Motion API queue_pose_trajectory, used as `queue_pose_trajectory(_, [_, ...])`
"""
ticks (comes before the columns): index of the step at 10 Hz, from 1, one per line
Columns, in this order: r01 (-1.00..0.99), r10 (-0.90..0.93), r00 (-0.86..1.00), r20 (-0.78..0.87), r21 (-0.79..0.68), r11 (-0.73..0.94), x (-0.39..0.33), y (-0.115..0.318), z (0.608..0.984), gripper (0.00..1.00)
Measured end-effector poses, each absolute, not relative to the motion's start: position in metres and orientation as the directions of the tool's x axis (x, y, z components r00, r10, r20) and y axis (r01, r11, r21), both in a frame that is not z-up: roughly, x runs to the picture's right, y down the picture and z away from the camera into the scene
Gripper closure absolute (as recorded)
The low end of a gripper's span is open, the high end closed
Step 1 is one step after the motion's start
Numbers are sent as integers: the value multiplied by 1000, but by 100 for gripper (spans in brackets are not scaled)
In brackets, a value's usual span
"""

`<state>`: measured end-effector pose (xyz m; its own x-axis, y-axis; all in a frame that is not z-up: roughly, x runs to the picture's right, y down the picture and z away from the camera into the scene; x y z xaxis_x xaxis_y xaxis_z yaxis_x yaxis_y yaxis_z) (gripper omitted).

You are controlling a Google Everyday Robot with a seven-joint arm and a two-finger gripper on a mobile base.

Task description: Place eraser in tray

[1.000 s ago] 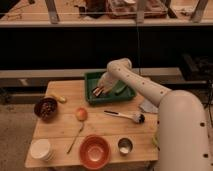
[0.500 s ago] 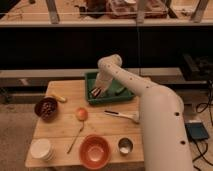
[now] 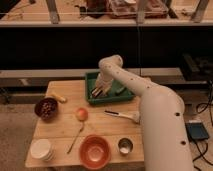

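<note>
The green tray (image 3: 129, 96) stands at the back of the wooden table. My gripper (image 3: 99, 90) reaches down into the tray's left part, with the arm coming over from the right. The striped eraser (image 3: 95, 92) shows as a small dark and white block right at the gripper's tip, low inside the tray near its left wall. I cannot tell whether the eraser is held or lies on the tray floor. A small green thing (image 3: 120, 90) lies in the tray's right part.
On the table are a dark bowl of reddish bits (image 3: 46, 107), a yellow piece (image 3: 58, 97), an apple (image 3: 81, 114), a spoon (image 3: 76, 138), an orange bowl (image 3: 95, 151), stacked white cups (image 3: 41, 149), a metal cup (image 3: 125, 146) and a black-handled brush (image 3: 120, 114).
The gripper has stayed in the tray's left part. The arm's wrist and upper part have shifted left and now cover more of the table's right side.
</note>
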<state>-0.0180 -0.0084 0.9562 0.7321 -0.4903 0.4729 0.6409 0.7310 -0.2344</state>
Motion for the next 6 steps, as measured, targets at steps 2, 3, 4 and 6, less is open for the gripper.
queue_pose_trajectory(2, [641,-494,735,465,-240,729,-13,-8,957,20])
queue_pose_trajectory(3, [640,-492,735,465,-240,730,-12,-8,957,20])
queue_pose_trajectory(4, [639,-491,735,467,-238,731,-13,-9,957,20])
queue_pose_trajectory(6, [638,-489,735,470,-235,733,-16,-18,946,20])
